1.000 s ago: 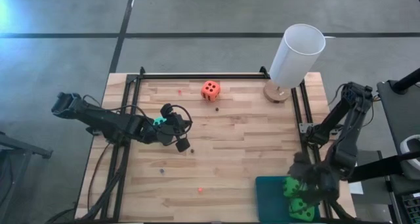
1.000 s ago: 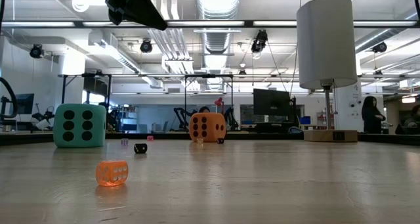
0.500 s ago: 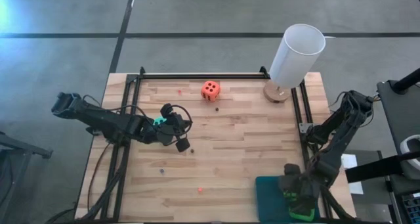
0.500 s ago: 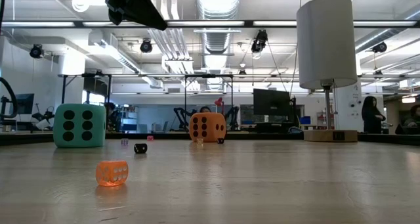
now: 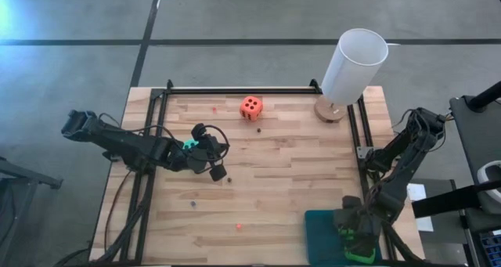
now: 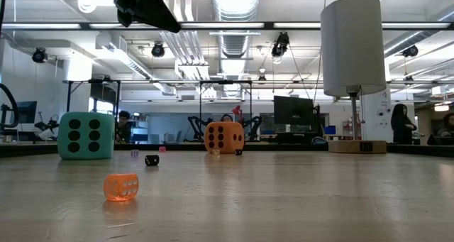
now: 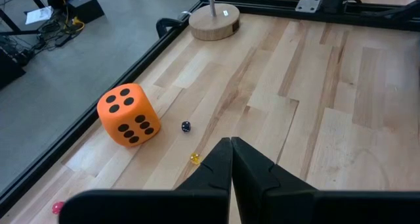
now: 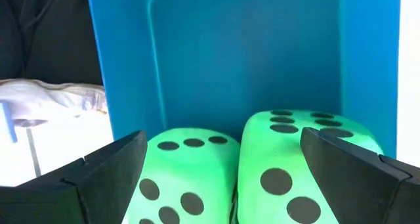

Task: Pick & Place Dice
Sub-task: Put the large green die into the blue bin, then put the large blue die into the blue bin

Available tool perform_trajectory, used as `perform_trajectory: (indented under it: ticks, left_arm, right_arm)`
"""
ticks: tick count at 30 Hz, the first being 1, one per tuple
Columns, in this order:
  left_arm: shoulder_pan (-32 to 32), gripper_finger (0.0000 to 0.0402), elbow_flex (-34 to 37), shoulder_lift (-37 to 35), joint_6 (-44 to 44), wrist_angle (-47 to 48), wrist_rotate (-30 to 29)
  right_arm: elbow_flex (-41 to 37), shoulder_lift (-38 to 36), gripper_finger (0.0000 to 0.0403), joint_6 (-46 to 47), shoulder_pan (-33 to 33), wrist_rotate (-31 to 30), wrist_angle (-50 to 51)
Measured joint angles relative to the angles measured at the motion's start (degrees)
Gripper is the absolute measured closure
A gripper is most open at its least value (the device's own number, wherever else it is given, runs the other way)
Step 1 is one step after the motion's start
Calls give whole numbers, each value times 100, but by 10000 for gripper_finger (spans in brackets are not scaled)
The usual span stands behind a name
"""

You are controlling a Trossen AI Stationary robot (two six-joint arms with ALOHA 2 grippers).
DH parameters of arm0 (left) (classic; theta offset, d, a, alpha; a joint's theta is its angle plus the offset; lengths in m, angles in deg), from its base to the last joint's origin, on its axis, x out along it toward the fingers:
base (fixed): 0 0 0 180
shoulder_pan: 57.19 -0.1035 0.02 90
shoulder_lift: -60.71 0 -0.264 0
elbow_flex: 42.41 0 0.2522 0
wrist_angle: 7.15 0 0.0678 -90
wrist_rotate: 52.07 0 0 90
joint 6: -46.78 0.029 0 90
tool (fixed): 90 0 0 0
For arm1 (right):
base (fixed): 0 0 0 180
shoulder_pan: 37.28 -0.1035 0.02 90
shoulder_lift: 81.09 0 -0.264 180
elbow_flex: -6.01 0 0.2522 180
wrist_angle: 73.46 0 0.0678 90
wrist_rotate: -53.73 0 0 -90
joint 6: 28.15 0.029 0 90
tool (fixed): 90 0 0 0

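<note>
Two bright green dice lie side by side in the blue tray at the table's near right corner. My right gripper hangs open over them, its right finger above the right die. In the high view the right gripper covers all but two bits of green. The orange-red die rests on the table near the far edge. The turquoise die sits beside my left gripper, which is shut and holds nothing. My right gripper comes down from above with its fingers open above the two green dice in the tray. Whether the fingers touch the dice I cannot tell.
A tall white cylinder stands on a round wooden base at the far right corner. Tiny dice lie scattered: a translucent orange one, a black one. A black rail frame borders the table.
My right gripper has moved over the tray toward the table's near edge and down, and is still moving. It now hides the green die that showed beside it a second ago. The left arm and the other dice have kept still.
</note>
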Motion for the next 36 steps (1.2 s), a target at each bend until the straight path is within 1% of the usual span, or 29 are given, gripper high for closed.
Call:
perform_trajectory:
  ticks: [9,12,15,20,24,28,33,36]
  left_arm:
    - [-1,391,0,0,0,0,0]
    - [1,391,0,0,0,0,0]
    - [1,391,0,0,0,0,-1]
    - [1,391,0,0,0,2,0]
    - [-1,391,0,0,0,0,-1]
    - [0,391,0,0,0,1,0]
    - [-1,391,0,0,0,0,0]
    - [1,391,0,0,0,0,0]
  right_arm:
    - [-6,-47,3,81,-15,462,19]
    - [-7,-121,3,76,-17,490,34]
    - [-7,-220,3,-89,-17,356,35]
    - [-9,-389,3,-507,-4,-331,101]
    - [-9,-500,3,-966,95,-1090,138]
    - [-9,-594,3,-1454,361,-1922,119]
    - [-9,-654,3,-1847,752,-3203,74]
    - [-9,-645,3,-2097,1039,-3634,-50]
